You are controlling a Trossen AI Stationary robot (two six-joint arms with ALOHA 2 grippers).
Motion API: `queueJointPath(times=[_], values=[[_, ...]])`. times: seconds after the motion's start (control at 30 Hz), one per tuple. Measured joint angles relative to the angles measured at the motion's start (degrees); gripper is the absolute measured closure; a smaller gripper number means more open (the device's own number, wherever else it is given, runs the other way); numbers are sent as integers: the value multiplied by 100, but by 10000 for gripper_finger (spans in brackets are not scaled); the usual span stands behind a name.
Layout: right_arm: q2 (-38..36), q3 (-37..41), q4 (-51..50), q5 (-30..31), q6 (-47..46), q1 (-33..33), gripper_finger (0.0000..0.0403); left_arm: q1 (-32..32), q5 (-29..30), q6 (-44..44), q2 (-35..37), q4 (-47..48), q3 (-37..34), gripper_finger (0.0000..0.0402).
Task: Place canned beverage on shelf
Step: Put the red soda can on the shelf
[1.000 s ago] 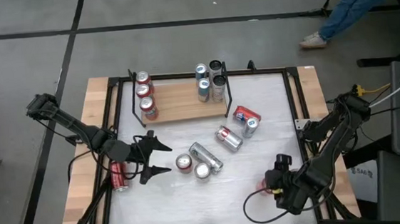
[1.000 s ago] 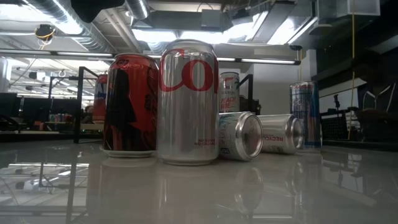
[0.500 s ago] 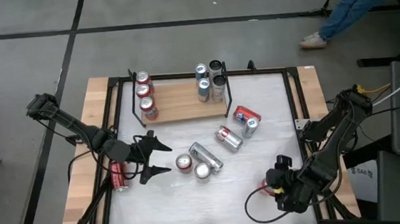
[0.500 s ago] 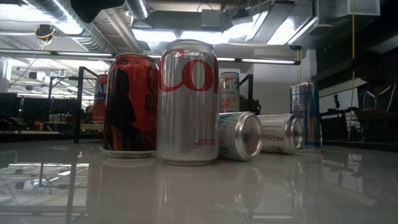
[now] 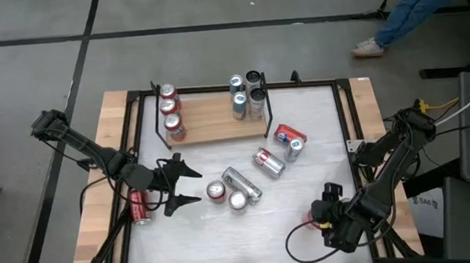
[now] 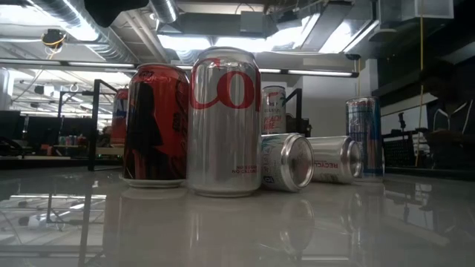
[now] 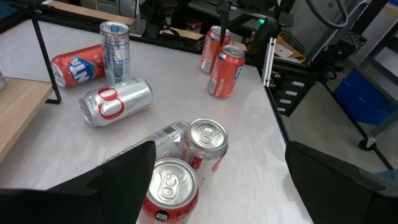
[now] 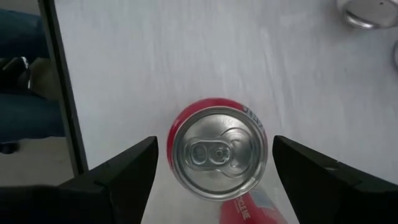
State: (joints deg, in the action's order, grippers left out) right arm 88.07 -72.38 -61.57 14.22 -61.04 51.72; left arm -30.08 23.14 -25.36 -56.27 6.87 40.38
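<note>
Tabletop: right gripper (image 8: 211, 168) fingers (image 8: 124, 168) straddling can (image 8: 219, 153).

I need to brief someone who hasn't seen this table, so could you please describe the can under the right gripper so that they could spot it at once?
Start at the wooden shelf at the table's far edge, then cross to the opposite near right corner, where the right gripper hangs open. Directly beneath it stands a red can, upright, silver top and pull tab facing up. Away from the cans clustered mid-table, it stands right beside another upright red can.
</note>
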Motion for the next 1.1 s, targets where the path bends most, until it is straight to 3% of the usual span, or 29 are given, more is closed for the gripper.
queueJointPath(times=[0.37,0.73,1.1], values=[[0,8,-1,74,2,0,93,-1,0,-2,0,0,0,50],[-33,699,710,174,2,11,93,0,-2,-2,0,2,0,50],[-17,745,1116,225,146,-2,93,0,4,0,0,2,-2,50]])
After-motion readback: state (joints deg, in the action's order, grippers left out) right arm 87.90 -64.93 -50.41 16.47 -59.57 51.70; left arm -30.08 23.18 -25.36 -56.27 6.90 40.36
